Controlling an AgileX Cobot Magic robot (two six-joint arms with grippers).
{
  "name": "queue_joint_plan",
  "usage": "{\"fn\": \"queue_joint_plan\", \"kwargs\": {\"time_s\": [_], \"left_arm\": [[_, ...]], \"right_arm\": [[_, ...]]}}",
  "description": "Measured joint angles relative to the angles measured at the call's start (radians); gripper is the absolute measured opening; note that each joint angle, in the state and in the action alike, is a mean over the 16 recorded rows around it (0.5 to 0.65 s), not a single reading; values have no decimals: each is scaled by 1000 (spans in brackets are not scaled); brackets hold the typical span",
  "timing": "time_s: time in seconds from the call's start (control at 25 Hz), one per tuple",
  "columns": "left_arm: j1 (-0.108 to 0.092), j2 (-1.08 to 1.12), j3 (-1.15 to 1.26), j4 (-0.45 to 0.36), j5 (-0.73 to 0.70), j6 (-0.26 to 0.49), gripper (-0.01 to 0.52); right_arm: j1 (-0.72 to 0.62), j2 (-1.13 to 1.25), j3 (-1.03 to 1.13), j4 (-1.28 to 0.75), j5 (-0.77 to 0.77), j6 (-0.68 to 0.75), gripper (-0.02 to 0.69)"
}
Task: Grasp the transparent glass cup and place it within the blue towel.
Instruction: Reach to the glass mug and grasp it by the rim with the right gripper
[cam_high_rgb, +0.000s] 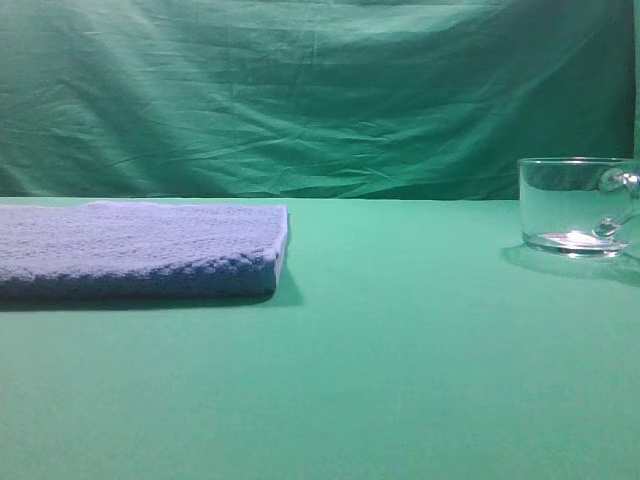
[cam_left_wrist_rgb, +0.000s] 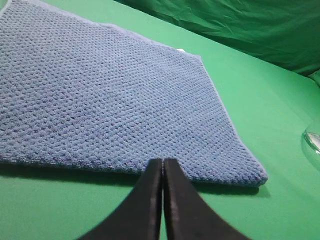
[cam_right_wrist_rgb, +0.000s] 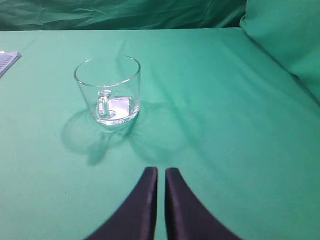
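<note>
The transparent glass cup (cam_high_rgb: 575, 205) stands upright on the green table at the far right, its handle on the right side. In the right wrist view the cup (cam_right_wrist_rgb: 107, 90) is ahead and left of my right gripper (cam_right_wrist_rgb: 161, 171), well apart, with its handle facing the camera. That gripper is shut, only a thin slit between its dark fingers, and holds nothing. The blue towel (cam_high_rgb: 140, 250) lies flat at the left. My left gripper (cam_left_wrist_rgb: 163, 162) is shut and empty, its tips at the near edge of the towel (cam_left_wrist_rgb: 110, 90). Neither gripper shows in the exterior view.
A green cloth (cam_high_rgb: 320, 90) hangs as a backdrop behind the table. Bare green tabletop (cam_high_rgb: 400, 300) lies between the towel and the cup. A corner of the towel (cam_right_wrist_rgb: 7, 60) shows at the left edge of the right wrist view.
</note>
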Motion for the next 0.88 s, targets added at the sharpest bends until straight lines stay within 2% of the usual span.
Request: {"fn": "queue_joint_plan", "kwargs": {"time_s": [0.88], "left_arm": [[0,0,0,0,0,0,0]], "right_arm": [[0,0,0,0,0,0,49]]}}
